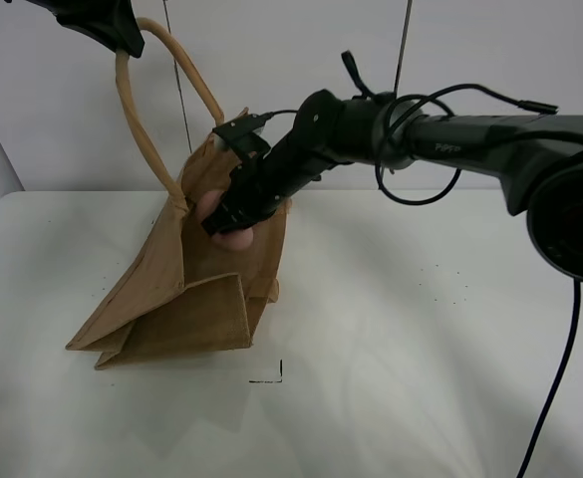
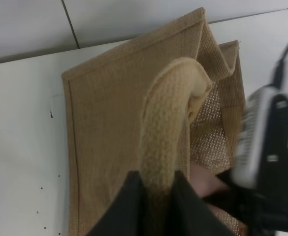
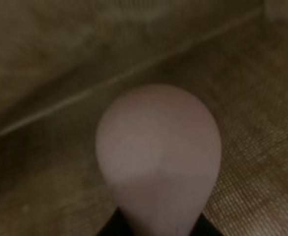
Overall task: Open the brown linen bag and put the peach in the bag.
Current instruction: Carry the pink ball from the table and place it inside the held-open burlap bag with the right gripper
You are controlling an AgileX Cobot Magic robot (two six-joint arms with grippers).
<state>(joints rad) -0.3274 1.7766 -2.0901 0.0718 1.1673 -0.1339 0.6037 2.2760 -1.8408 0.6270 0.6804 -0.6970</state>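
While inside brown linen bag (image 1: 186,299), peach (image 3: 158,157).

White table (image 1: 440,388), matte and flat. The brown linen bag (image 1: 196,314) is the only object resting directly on it. The bag touches the table along its folded lower end and is tilted, with the mouth end raised clear of the surface. Just beside the bag's nearest bottom corner is a small black right-angle mark (image 1: 271,375) on the tabletop. Faint dark specks (image 1: 448,290) lie well apart from the bag, to its right in the high view.
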